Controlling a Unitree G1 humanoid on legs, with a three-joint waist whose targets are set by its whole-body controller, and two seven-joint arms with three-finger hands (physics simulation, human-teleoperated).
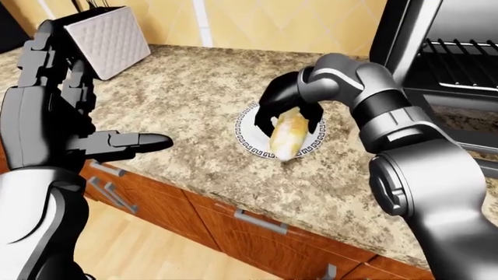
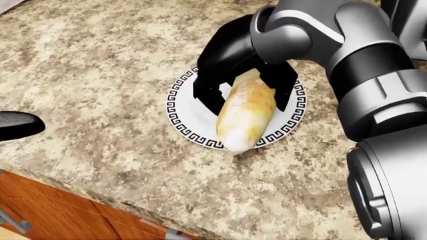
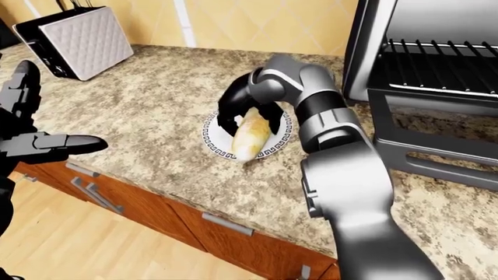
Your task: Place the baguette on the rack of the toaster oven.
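The baguette [image 2: 246, 115] lies on a white plate with a black key-pattern rim [image 2: 181, 117] on the granite counter, its near end over the plate's rim. My right hand [image 2: 247, 95] reaches down over the baguette's far half, with black fingers [image 2: 208, 95] curled round both of its sides. My left hand [image 1: 117, 143] is open and empty, held up at the left over the counter's edge. The toaster oven [image 3: 373, 46] stands open at the right, its wire rack [image 3: 443, 64] bare.
A quilted grey toaster stands at the top left of the counter. The oven's lowered door [image 3: 436, 149] juts out to the right of the plate. Wooden drawers with metal handles [image 1: 257, 221] run below the counter edge.
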